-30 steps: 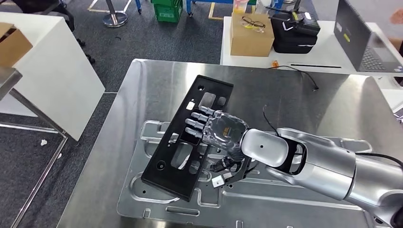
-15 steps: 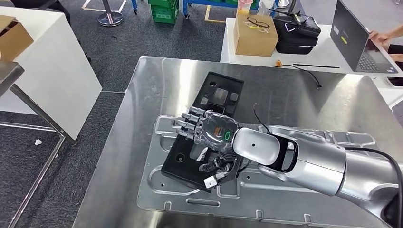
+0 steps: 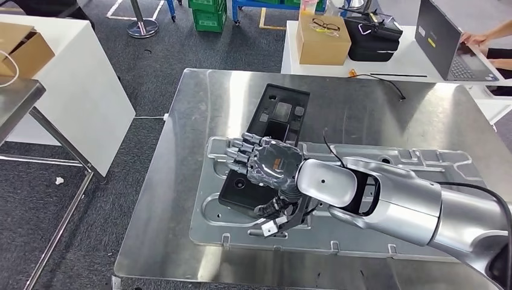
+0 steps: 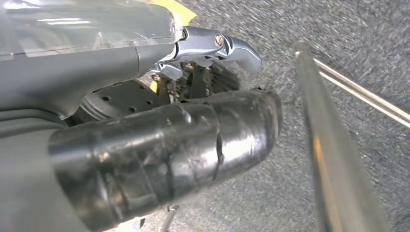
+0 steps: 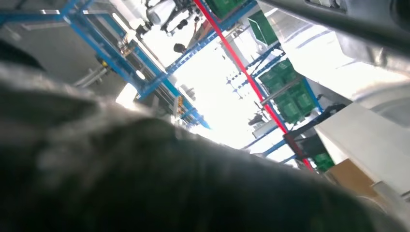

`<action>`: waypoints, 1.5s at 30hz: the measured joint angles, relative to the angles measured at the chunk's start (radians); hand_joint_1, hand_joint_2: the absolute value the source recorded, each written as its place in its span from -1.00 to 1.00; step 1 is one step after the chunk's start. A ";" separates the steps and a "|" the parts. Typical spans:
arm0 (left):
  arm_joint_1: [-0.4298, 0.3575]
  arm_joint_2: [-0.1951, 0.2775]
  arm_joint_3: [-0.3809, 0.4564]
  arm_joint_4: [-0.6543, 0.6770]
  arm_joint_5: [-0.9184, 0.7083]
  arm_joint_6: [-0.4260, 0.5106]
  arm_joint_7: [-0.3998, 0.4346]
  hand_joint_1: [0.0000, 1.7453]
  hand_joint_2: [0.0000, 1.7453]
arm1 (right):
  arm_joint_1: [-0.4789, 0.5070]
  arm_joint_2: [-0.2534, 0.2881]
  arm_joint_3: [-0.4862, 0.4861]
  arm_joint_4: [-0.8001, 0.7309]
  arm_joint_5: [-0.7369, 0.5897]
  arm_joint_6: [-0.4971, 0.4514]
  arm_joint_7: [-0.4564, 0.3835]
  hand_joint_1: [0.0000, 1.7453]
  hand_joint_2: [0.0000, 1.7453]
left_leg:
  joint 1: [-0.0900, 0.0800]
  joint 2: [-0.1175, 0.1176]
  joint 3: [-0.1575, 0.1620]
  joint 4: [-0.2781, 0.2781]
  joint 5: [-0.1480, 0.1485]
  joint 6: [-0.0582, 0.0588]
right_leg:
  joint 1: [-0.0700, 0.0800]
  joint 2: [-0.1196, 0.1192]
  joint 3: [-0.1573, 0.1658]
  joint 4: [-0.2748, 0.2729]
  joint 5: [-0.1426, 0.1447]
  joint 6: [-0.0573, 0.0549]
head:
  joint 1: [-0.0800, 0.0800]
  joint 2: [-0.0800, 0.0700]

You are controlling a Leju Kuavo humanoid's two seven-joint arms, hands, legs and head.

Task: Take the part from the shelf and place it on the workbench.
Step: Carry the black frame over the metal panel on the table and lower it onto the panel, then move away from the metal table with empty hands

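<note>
Right arm [image 3: 398, 202]: smooth silver shell, coming in from the near right across the workbench.
Metal plate [image 3: 338, 235]: I see a stamped silvery panel with ribs and cut-outs, lying flat on the workbench [image 3: 181, 181], which is brushed steel, glossy and slick.
Right hand [image 3: 265, 160]: silver fingers extended over the near half of the part; I judge it is resting on it, thumb side hidden from me.
Part [image 3: 284, 109]: flat black plastic panel with rectangular openings, its near end on the metal plate, its far end on bare bench.
Risk: hard plastic on slick steel, so pressing unevenly could skate or twist it, I'd say.
Left hand [image 4: 159, 150]: taped dark thumb close to camera; fingers' state I cannot tell.
Far tables: cardboard box [image 3: 322, 39], laptop [image 3: 444, 42].
</note>
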 joint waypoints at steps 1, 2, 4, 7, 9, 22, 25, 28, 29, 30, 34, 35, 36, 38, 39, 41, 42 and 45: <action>0.000 0.001 0.000 0.000 0.001 -0.002 -0.001 -1.00 -1.00 | 0.000 0.000 0.000 0.000 0.000 0.000 0.000 -1.00 -1.00 | 0.003 0.000 -0.011 0.033 -0.041 -0.009 | -0.007 -0.002 -0.004 -0.013 0.017 0.008 | 0.000 0.000; 0.001 0.002 0.001 0.000 0.001 -0.004 -0.001 -1.00 -1.00 | 0.000 0.001 0.000 0.000 0.000 0.000 0.000 -1.00 -1.00 | 0.008 0.000 -0.024 0.083 -0.089 -0.019 | -0.011 -0.002 -0.015 -0.018 0.030 0.015 | -0.001 0.000; 0.000 0.005 0.003 0.000 0.002 -0.007 -0.004 -1.00 -1.00 | 0.002 0.000 0.001 0.001 0.000 0.000 0.000 -1.00 -1.00 | 0.022 0.000 -0.043 0.196 -0.154 -0.040 | -0.021 -0.002 -0.045 -0.015 0.051 0.030 | -0.001 0.000; -0.003 0.007 0.009 0.000 0.000 -0.009 -0.006 -1.00 -1.00 | 0.004 0.000 0.001 0.001 0.000 0.000 0.000 -1.00 -1.00 | 0.043 0.001 0.022 0.185 -0.111 -0.071 | -0.042 -0.003 -0.098 0.008 0.074 0.054 | -0.001 0.000; -0.006 0.009 0.011 0.000 -0.002 -0.010 -0.006 -1.00 -1.00 | 0.004 0.000 0.000 0.001 0.000 0.001 0.000 -1.00 -1.00 | 0.051 0.000 0.112 0.064 -0.103 -0.083 | -0.050 -0.002 -0.133 0.037 0.082 0.070 | -0.004 0.000; -0.018 0.010 0.035 0.009 -0.022 -0.028 -0.011 -1.00 -1.00 | 0.004 -0.024 0.001 0.003 -0.009 0.011 -0.001 -1.00 -1.00 | 0.029 0.010 0.048 -0.008 -0.035 0.014 | -0.052 0.008 -0.163 0.293 -0.061 0.106 | -0.005 0.000; -0.017 0.009 0.035 0.009 -0.019 -0.028 -0.008 -1.00 -1.00 | -0.004 -0.029 -0.002 0.001 -0.019 0.010 -0.002 -1.00 -1.00 | 0.025 0.010 0.028 -0.010 -0.009 0.006 | -0.038 0.008 -0.015 0.096 -0.044 0.078 | -0.006 0.000; -0.018 0.007 0.036 0.011 -0.019 -0.030 -0.007 -1.00 -1.00 | -0.016 -0.035 -0.003 0.000 -0.024 0.010 -0.005 -1.00 -1.00 | 0.031 0.010 0.029 -0.028 0.020 -0.013 | -0.026 0.007 0.012 0.027 -0.038 0.068 | -0.003 0.000; -0.019 0.007 0.038 0.013 -0.021 -0.032 -0.009 -1.00 -1.00 | -0.019 -0.036 -0.003 0.000 -0.025 0.010 -0.006 -1.00 -1.00 | 0.032 0.009 0.027 -0.030 0.022 -0.019 | -0.027 0.004 0.009 0.015 -0.023 0.064 | -0.002 0.000; -0.021 0.007 0.041 0.016 -0.025 -0.035 -0.012 -1.00 -1.00 | -0.022 -0.037 -0.002 0.001 -0.026 0.011 -0.007 -1.00 -1.00 | 0.031 0.008 0.020 -0.021 0.006 -0.023 | -0.029 0.002 0.004 0.003 -0.007 0.060 | -0.003 0.000; -0.023 0.008 0.050 0.020 -0.033 -0.045 -0.016 -1.00 -1.00 | -0.027 -0.044 0.000 0.001 -0.031 0.011 -0.010 -1.00 -1.00 | 0.034 0.007 -0.029 0.177 -0.166 -0.035 | -0.035 -0.003 -0.048 -0.010 0.051 0.047 | -0.007 0.000; -0.023 0.009 0.051 0.021 -0.033 -0.045 -0.016 -1.00 -1.00 | -0.026 -0.046 0.000 0.001 -0.033 0.011 -0.011 -1.00 -1.00 | 0.035 0.007 -0.029 0.222 -0.176 -0.039 | -0.036 -0.003 -0.067 -0.005 0.062 0.050 | -0.007 0.000; -0.024 0.010 0.052 0.021 -0.033 -0.045 -0.016 -1.00 -1.00 | -0.026 -0.048 0.000 0.001 -0.033 0.011 -0.012 -1.00 -1.00 | 0.036 0.007 -0.017 0.238 -0.163 -0.043 | -0.037 -0.003 -0.087 0.001 0.072 0.052 | -0.007 0.000; -0.028 0.011 0.056 0.023 -0.036 -0.045 -0.017 -1.00 -1.00 | -0.026 -0.048 0.000 0.001 -0.034 0.010 -0.012 -1.00 -1.00 | 0.040 0.008 0.053 0.177 -0.113 -0.047 | -0.041 -0.002 -0.126 0.021 0.088 0.061 | -0.007 0.000; -0.032 0.011 0.058 0.024 -0.038 -0.045 -0.018 -1.00 -1.00 | -0.026 -0.049 0.000 0.001 -0.033 0.009 -0.012 -1.00 -1.00 | 0.040 0.008 0.104 0.112 -0.110 -0.048 | -0.041 -0.002 -0.145 0.033 0.093 0.067 | -0.008 0.000; -0.037 0.012 0.061 0.026 -0.042 -0.045 -0.021 -1.00 -1.00 | -0.025 -0.050 0.000 0.001 -0.033 0.006 -0.009 -1.00 -1.00 | 0.037 0.005 0.173 0.009 -0.133 -0.039 | -0.040 -0.003 -0.167 0.055 0.103 0.079 | -0.006 0.000; -0.038 0.012 0.062 0.027 -0.043 -0.045 -0.021 -1.00 -1.00 | -0.024 -0.050 -0.001 0.001 -0.033 0.004 -0.008 -1.00 -1.00 | 0.033 0.004 0.183 -0.014 -0.145 -0.031 | -0.039 -0.003 -0.172 0.059 0.110 0.086 | -0.006 0.000; -0.039 0.011 0.064 0.031 -0.046 -0.044 -0.021 -1.00 -1.00 | -0.022 -0.053 0.000 0.002 -0.033 0.000 -0.005 -1.00 -1.00 | 0.033 0.009 0.165 -0.023 -0.121 0.000 | -0.043 0.000 -0.180 0.066 0.107 0.104 | -0.005 0.000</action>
